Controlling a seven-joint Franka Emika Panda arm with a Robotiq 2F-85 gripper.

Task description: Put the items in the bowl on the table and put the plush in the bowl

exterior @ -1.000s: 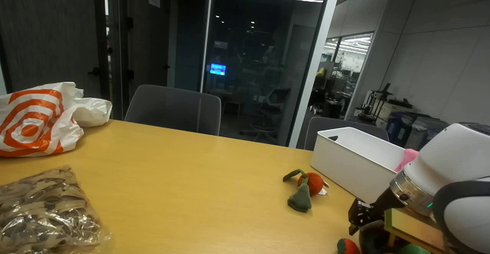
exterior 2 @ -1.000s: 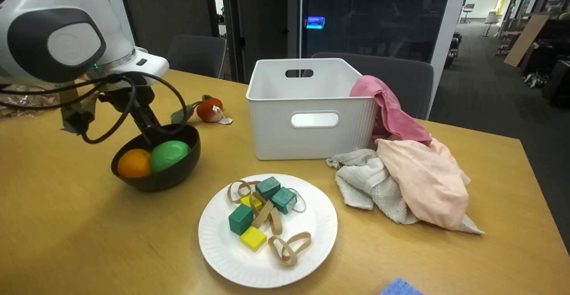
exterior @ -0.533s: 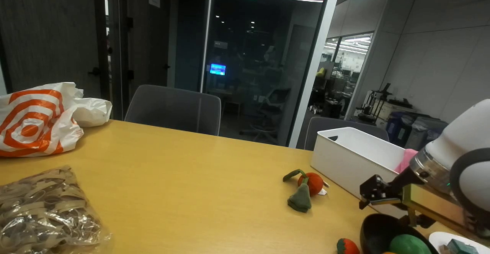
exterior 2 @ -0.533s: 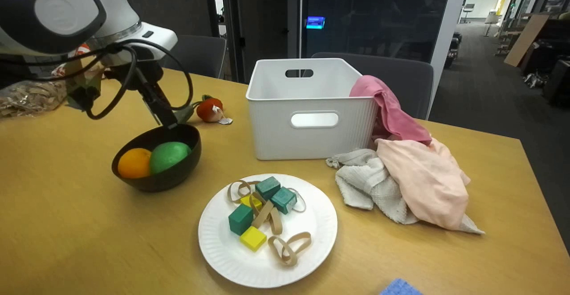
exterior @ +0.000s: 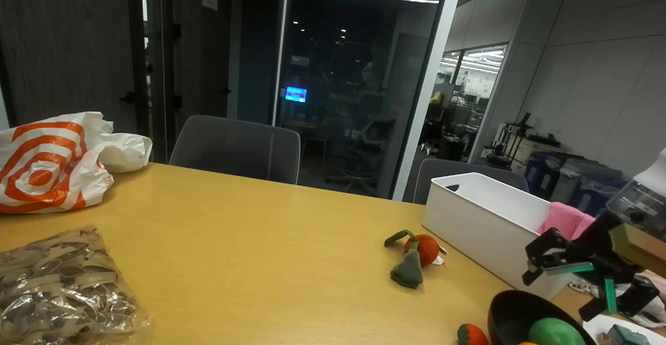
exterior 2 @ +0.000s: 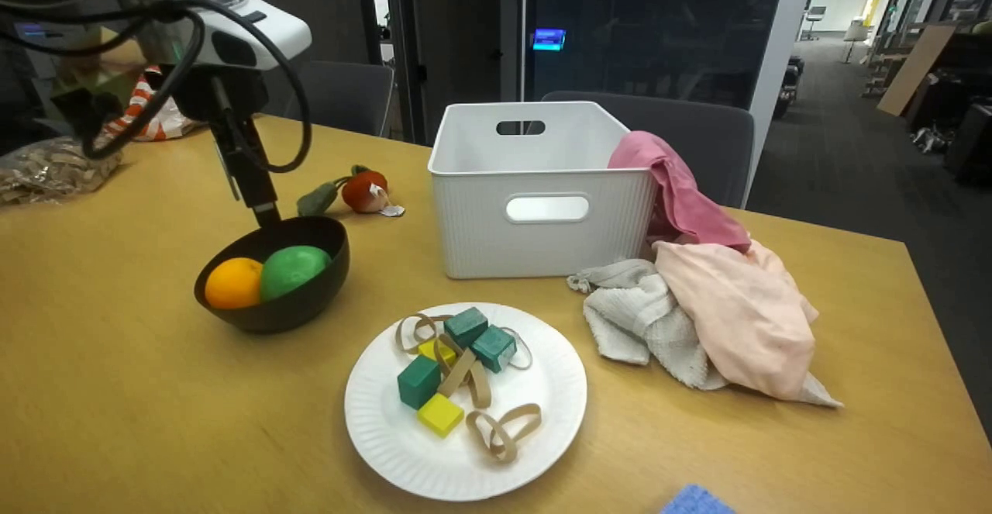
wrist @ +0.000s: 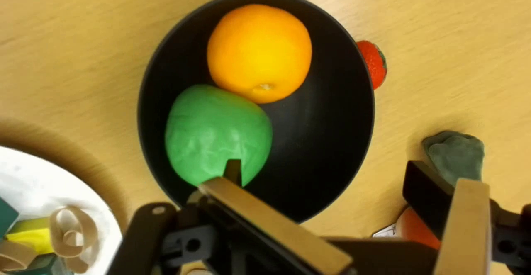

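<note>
In from the far edge of the worktop (exterior 2: 155, 421), the bowl (exterior 2: 306, 305) keeps both its contents: the green ball (exterior 2: 294, 272) and the orange fruit (exterior 2: 232, 284) lie there side by side, apparently touching. The gripper (exterior: 587, 284) has come up out of the bowl within the last second and now hangs above it, fingers spread wide, nothing between them. That reach seems to have lifted nothing, so emptying the bowl onto the worktop is probably the step in hand. Farther on, between bowl and far edge, the plush (exterior: 408, 271) lies on the worktop; its turn presumably comes afterwards.

Nearest the viewer, a blue item (exterior 2: 695, 501) of unclear kind is cut off, and the near edge is out of frame. Beside the bowl, a strawberry (wrist: 374, 64) is half covered by the rim in the wrist view, so contact is uncertain. The plush's red-orange part (exterior: 428, 250) may or may not be joined to the grey-green one. By the far edge, the white box (exterior 2: 480, 243) hides its floor.
</note>
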